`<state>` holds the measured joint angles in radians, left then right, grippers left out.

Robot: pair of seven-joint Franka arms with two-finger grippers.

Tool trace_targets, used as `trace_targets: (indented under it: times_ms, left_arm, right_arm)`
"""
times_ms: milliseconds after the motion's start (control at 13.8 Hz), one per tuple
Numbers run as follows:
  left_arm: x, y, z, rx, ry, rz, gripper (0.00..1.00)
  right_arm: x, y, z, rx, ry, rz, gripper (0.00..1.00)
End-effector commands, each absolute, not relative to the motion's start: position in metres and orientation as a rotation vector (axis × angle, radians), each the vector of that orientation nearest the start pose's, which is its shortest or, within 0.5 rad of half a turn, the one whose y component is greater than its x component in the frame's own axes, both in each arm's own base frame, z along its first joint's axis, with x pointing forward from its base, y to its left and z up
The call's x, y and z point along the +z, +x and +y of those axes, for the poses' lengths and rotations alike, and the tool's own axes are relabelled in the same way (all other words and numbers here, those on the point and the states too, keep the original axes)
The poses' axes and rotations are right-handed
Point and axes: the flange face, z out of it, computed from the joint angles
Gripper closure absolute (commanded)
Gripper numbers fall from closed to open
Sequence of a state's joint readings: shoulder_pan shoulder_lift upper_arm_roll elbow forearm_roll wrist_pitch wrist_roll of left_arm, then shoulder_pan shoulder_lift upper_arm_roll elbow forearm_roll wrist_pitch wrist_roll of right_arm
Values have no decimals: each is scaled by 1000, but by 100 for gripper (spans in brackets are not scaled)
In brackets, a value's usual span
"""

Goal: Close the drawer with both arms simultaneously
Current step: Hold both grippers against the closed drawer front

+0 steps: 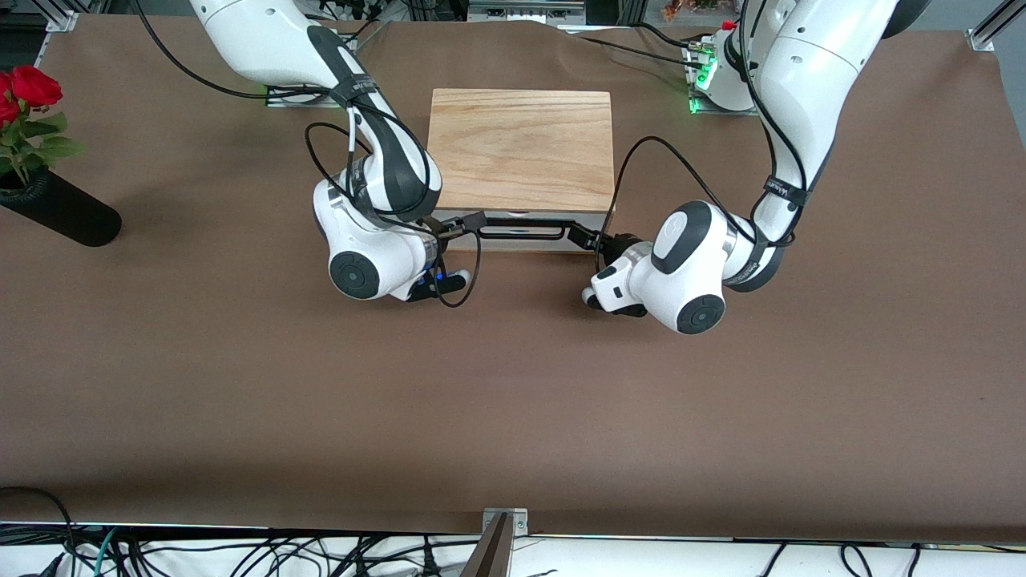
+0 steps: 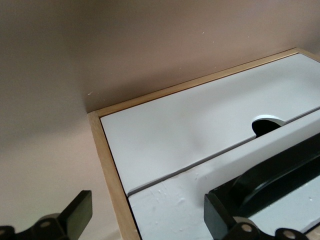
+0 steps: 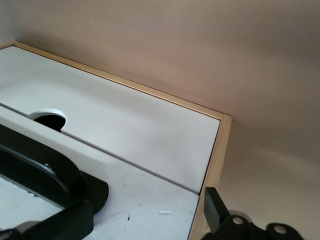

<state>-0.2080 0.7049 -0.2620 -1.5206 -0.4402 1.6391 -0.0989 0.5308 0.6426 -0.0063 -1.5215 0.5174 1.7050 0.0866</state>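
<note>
L end effector point(image 1: 583, 238) sits at the white front panel of the drawer point(image 1: 521, 232), at the handle point(image 1: 525, 232) end toward the left arm's side; in the left wrist view its fingers point(image 2: 220, 215) are spread apart, one against the black handle mount, the other off past the casing edge, gripping nothing. R end effector point(image 1: 465, 227) is at the other end of the handle; right wrist view shows its fingers point(image 3: 75, 220) also spread wide, one by the handle bar, the other outside the casing corner, nothing clamped.

Both wrists are bent low over the bench point(image 1: 513, 417), pointing in at the drawer front from either side. Left arm point(image 1: 697, 264) comes down from its base at the top of the front view w/ elbow high; right arm point(image 1: 369, 240) does likewise from its own base, cables looping off each forearm.

Drawer sits in the light oak casing point(image 1: 521, 148) mid-bench, its front looking near flush w/ the casing; a second white panel w/ a round notch lies just above it in the wrist views.

Well apart, at the right arm's end of the bench: black vase point(image 1: 60, 208) w/ red roses point(image 1: 28, 88). Cables point(image 1: 240, 553) run along the bench edge nearest the front camera
</note>
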Motion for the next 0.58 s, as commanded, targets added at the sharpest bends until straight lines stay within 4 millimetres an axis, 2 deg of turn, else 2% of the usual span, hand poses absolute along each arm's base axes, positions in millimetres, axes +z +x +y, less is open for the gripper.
trace_targets:
  times_ms: [0, 290, 507]
  left_arm:
    - [239, 562, -313, 1266, -3308, 314, 0]
    - [247, 571, -306, 1234, -3331, 294, 0]
    - [268, 583, -297, 1158, -3360, 288, 0]
  right_arm:
    - [268, 530, 376, 882, -2675, -324, 0]
    - [272, 531, 378, 871, -2673, -328, 0]
    - [276, 538, 372, 854, -2673, -311, 0]
